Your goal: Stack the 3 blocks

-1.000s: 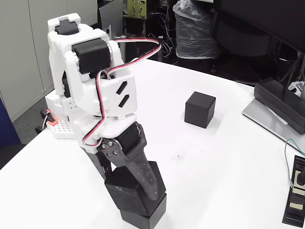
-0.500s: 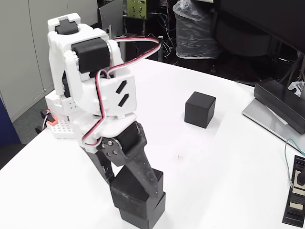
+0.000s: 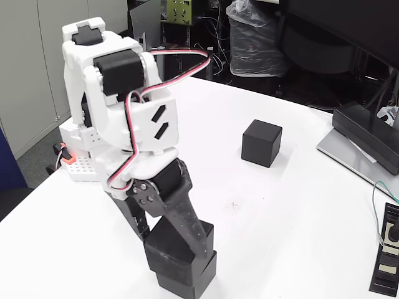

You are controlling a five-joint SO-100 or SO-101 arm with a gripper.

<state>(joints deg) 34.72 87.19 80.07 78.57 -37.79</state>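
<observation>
1. Down low at the near edge of the white table (image 3: 293, 205), in the fixed view: the gripper (image 3: 181, 246), black fingers pointing down, clamped on the upper block (image 3: 168, 244).
2. One dark finger (image 3: 190, 227) across the front right face of that upper block, the other behind its left side, mostly hidden.
3. Upper block sitting on the lower block (image 3: 190, 279), touching, twisted a little off square with it, corners not lined up.
4. Lower block flat on the table, partly cut off by the bottom of the picture.
5. Third block (image 3: 262, 142) alone, well apart from the lower block, farther back and to the right, upright on the table.
6. White arm (image 3: 118, 112) towering above and to the left of the lower block, bent over it, red, white and black wires (image 3: 181, 57) looping across its top joint.
7. White base (image 3: 78, 159) behind and left of the lower block, at the table's left edge.
8. Far right of the lower block, at the table's right edge: a flat black device with a white label (image 3: 388, 252), a thin cable (image 3: 376, 208) running past it.
9. Farther back than that device, a grey laptop (image 3: 352, 152) at the right edge.
</observation>
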